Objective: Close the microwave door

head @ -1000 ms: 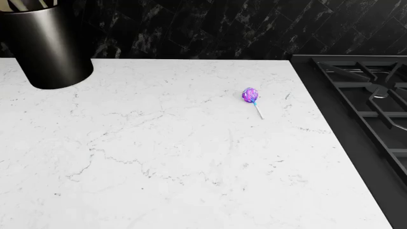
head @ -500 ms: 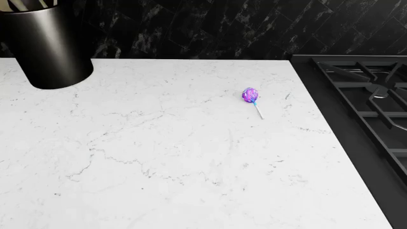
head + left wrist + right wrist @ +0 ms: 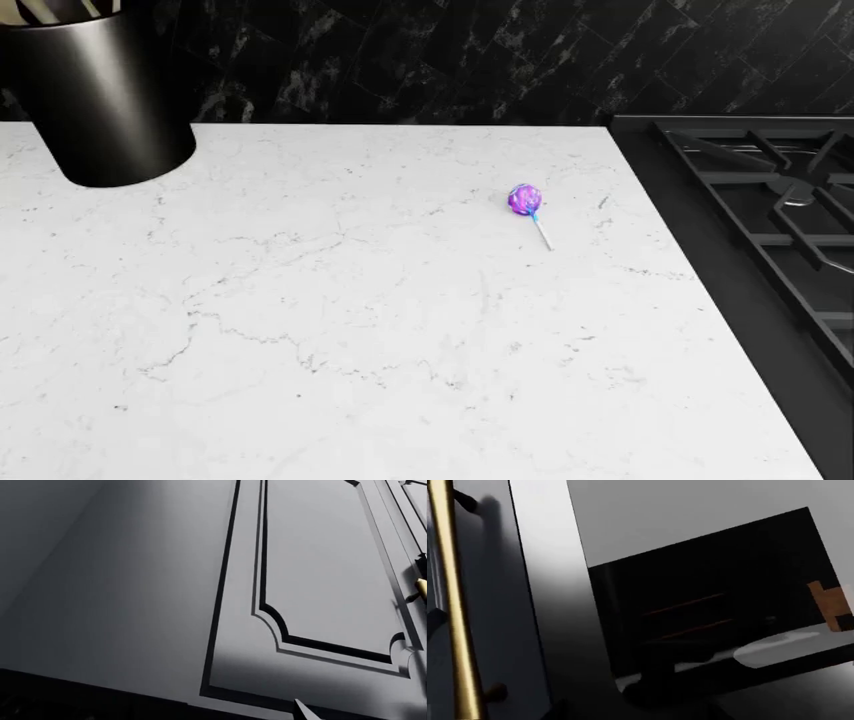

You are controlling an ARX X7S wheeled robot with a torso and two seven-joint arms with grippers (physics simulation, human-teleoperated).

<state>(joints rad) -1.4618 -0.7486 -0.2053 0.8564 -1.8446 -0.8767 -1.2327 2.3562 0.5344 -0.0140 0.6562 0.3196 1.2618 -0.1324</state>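
Observation:
Neither the microwave nor its door can be made out in any view. The head view holds no arm or gripper, only the white marble counter [image 3: 334,330]. The left wrist view faces a grey panelled cabinet door [image 3: 320,570], and a pale pointed sliver [image 3: 303,713] at the frame's edge may be one fingertip. The right wrist view looks past a gold bar handle [image 3: 454,605] on a grey cabinet front at a dark glossy rectangle [image 3: 707,600] with faint lines and reflections. Black blurred shapes near that frame's edge may be the right gripper's fingers.
A black utensil holder [image 3: 100,95] stands at the counter's back left. A purple lollipop [image 3: 525,202] lies right of centre. A black gas hob [image 3: 774,220] borders the counter on the right, and black tiles form the back wall. A second gold handle tip [image 3: 421,587] shows.

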